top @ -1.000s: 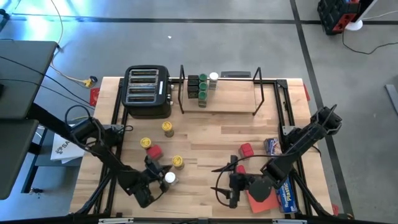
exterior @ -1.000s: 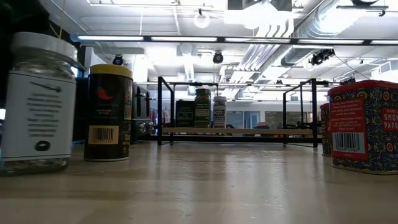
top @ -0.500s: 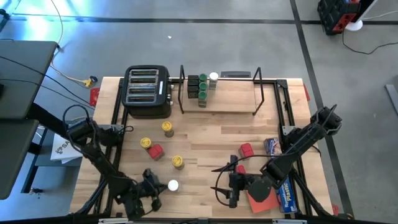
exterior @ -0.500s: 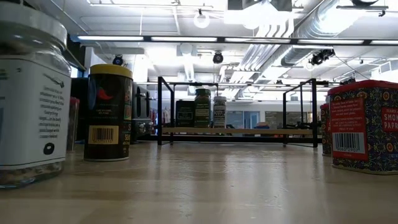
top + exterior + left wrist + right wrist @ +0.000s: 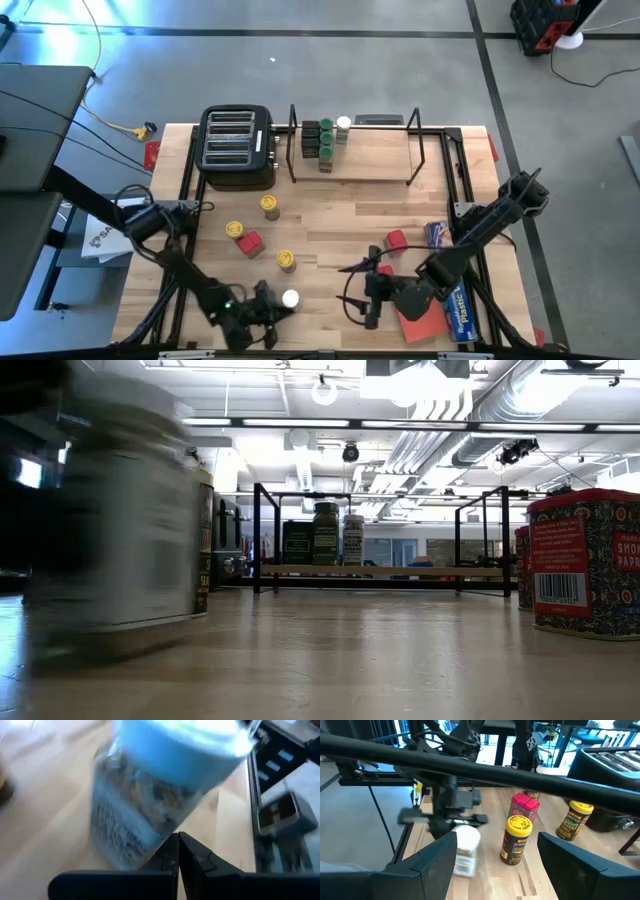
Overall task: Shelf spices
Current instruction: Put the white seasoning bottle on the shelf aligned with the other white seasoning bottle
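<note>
shelf (image 5: 380,165) right part free, jars (image 5: 325,140) crowd its left

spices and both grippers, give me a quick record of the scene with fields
left gripper: shut, empty, low at the table's front edge beside the white-lid jar
right gripper: open, empty, near the table's front, by the red pad
shelf: about six jars grouped at its left end, rest bare
loose on table: three yellow-lid jars, three red tins, white-lid jar
toaster: left of shelf
blue box: right front edge
</note>
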Robot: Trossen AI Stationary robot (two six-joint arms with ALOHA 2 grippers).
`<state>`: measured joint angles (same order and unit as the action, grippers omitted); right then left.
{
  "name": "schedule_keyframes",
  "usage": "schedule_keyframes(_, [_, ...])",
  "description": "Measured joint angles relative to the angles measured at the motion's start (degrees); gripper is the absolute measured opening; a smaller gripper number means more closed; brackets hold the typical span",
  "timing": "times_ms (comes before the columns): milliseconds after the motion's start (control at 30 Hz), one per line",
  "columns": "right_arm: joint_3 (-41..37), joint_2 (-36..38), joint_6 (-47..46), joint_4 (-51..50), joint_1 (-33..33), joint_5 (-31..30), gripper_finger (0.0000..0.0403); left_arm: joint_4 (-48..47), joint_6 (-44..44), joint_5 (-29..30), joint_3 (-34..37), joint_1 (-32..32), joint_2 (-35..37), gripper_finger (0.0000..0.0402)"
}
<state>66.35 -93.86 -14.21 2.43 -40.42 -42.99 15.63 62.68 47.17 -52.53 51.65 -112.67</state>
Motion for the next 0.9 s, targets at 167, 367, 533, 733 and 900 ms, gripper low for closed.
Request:
schedule_keyframes(167, [0.00,-0.02,-0.99,-0.12,0.66,1.59,0.0272,3.68,-12.53,3.50,0.04,-7.61,-0.75,0.0000])
schedule_keyframes(367, [-1.24,-0.07,-2.94,-0.51,0.65,1.67,0.0272,12.84,-26.87,-6.76,0.04,-14.39,1.61,0.0000])
schedule_keyframes(533, [-3.63,-0.92,-9.19,-0.54,1.67,2.44,0.0272,10.42,-30.51,-5.05,0.04,-13.24,7.62,0.0000])
schedule_keyframes(733, [-2.33,-6.02,-13.08,-0.67,4.45,4.79,0.0272,-1.00,-29.42,5.70,0.04,-7.70,16.61,0.0000])
schedule_keyframes(900, [0.89,-9.02,-13.97,-2.47,7.29,17.33,0.0272,-6.61,-26.50,14.95,0.04,-2.88,19.89,0.0000])
